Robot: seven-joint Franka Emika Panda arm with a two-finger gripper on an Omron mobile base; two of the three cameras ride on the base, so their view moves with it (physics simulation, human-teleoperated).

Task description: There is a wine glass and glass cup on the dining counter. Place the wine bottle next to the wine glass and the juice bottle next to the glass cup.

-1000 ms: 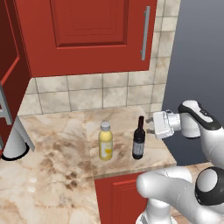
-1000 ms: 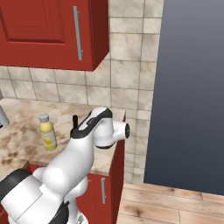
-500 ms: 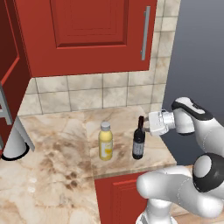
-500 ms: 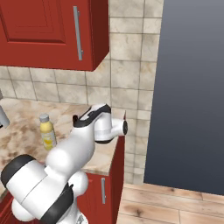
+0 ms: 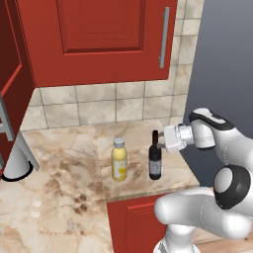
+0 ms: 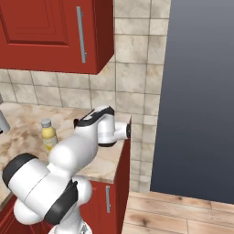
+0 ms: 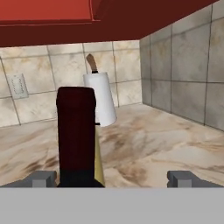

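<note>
- The wine bottle point(image 5: 155, 160) stood upright on the marbled counter point(image 5: 64, 173), near its front edge.
- The juice bottle point(image 5: 118, 159) stood upright just beside the wine bottle, at its 9 o'clock in the left base view; the two were apart.
- The gripper point(image 7: 111, 178) was released, jaws spread wide, level with the wine bottle's neck.
- In the hand view, the wine bottle's dark red neck capsule point(image 7: 76, 131) rose between the fingertips point(image 7: 43, 178), close to the left one; contact could not be confirmed.
- In the left base view, the white hand sat at 3 o'clock of the bottle's neck, just beside it.
- In the hand view, a white paper towel roll point(image 7: 100, 103) stood upright at 12 o'clock beyond the neck, near the tiled wall point(image 7: 39, 94).
- A red cabinet point(image 5: 99, 39) hung above the counter.
- In the right base view, the juice bottle point(image 6: 48, 135) showed at 9 o'clock of the arm.
</note>
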